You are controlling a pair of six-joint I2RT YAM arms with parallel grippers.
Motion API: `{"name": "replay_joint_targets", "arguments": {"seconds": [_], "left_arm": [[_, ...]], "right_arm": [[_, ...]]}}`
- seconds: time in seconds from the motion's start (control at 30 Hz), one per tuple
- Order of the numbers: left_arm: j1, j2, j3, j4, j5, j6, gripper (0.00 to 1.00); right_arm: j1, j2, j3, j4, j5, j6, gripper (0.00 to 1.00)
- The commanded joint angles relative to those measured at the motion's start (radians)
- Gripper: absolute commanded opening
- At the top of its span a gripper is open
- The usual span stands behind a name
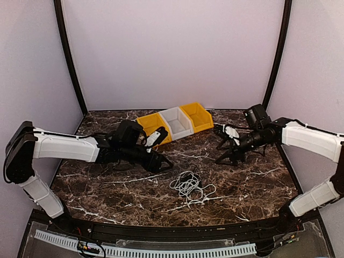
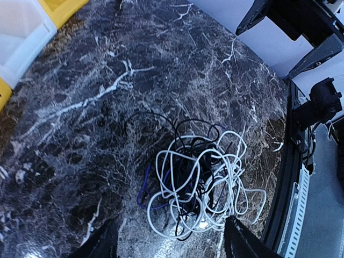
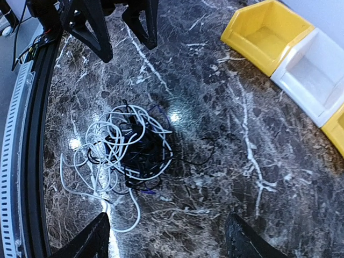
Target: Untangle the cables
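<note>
Cables (image 1: 189,187) = one knotted pile, flat on table (image 1: 102,185), a bit toward 6 o'clock from table ctr. It's near the front edge, not touching it. White loops sit outside and black strands bunch in the core. Wrist views show lots of crossings and nothing separated, so I'd say the task is at its start.

L gripper (image 1: 161,162) is at the pile's 10 o'clock, R gripper (image 1: 227,156) at its 2 o'clock. Both are well above the table, tilted down at the pile, and apart from it. Both have jaws spread wide w/ nothing between: each wrist cam shows its own two fingers w/ bare marble and the pile in the gap. Prob. posed so each arm takes a diff. side of the knot and pulls opposite ways.

Loose bits worth a grab, IMO:
- white loop (image 1: 209,191), sticking out at the pile's 4 o'clock.
- black loop (image 2: 148,115), straying off the far side; thin and hard to see on dark marble.

Room: there's open marble at 9 and 3 o'clock of the pile, enough to spread cords. Bins (image 1: 174,122) are at 12 o'clock, well apart from the pile, w/ the L wrist just beside the yellow end one, so mind that on a lift. Tight side is 6 o'clock: rail (image 1: 161,231) is near, and a pull that way could drop a cord off the edge.
</note>
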Motion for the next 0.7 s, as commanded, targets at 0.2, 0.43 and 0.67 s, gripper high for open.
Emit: {"name": "replay_joint_targets", "arguments": {"seconds": [0.2, 0.43, 0.67], "left_arm": [[-0.052, 0.133, -0.021, 0.125, 0.071, -0.099, 0.51], [-0.053, 0.192, 0.033, 0.145, 0.052, -0.118, 0.39], [-0.046, 0.232, 0.055, 0.194, 0.079, -0.160, 0.31]], "right_arm": [[0.165, 0.113, -0.018, 0.045, 0.013, -0.016, 0.53], [0.193, 0.144, -0.009, 0.059, 0.012, 0.000, 0.49], [0.197, 0.177, 0.016, 0.053, 0.016, 0.011, 0.46]]}}
